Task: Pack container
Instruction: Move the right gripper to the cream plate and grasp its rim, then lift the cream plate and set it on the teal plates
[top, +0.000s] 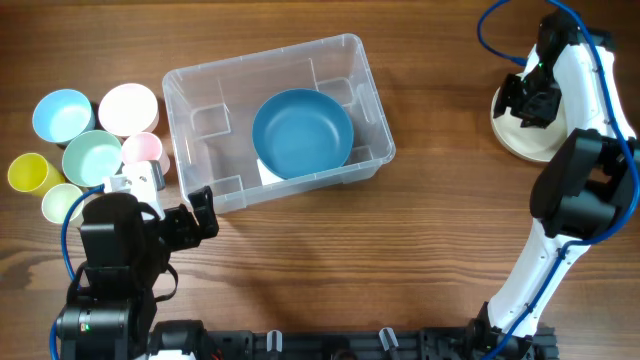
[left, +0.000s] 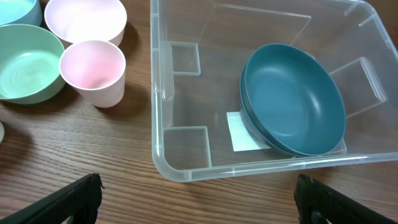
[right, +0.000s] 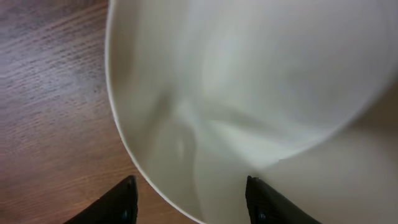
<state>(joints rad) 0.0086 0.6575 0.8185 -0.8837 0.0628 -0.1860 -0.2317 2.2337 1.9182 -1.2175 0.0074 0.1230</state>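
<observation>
From above: the container (top: 240, 95) sits mid-table with just one blue bowl (top: 302, 133) in it. The green bowl (top: 92, 158), pink cup (top: 142, 150) and the rest sit bunched off its left end.

Left wrist view: left gripper (left: 198, 200) is spread wide and empty, just short of the container's near wall.

Right wrist view: right gripper (right: 191, 202) has its jaws apart across the rim of a cream dish (right: 261, 93), not clamped.

I'd say it's barely started, most still to pack

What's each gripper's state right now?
Left gripper: open, empty, facing the container.
Right gripper: open, holding nothing, over the white plate.
</observation>
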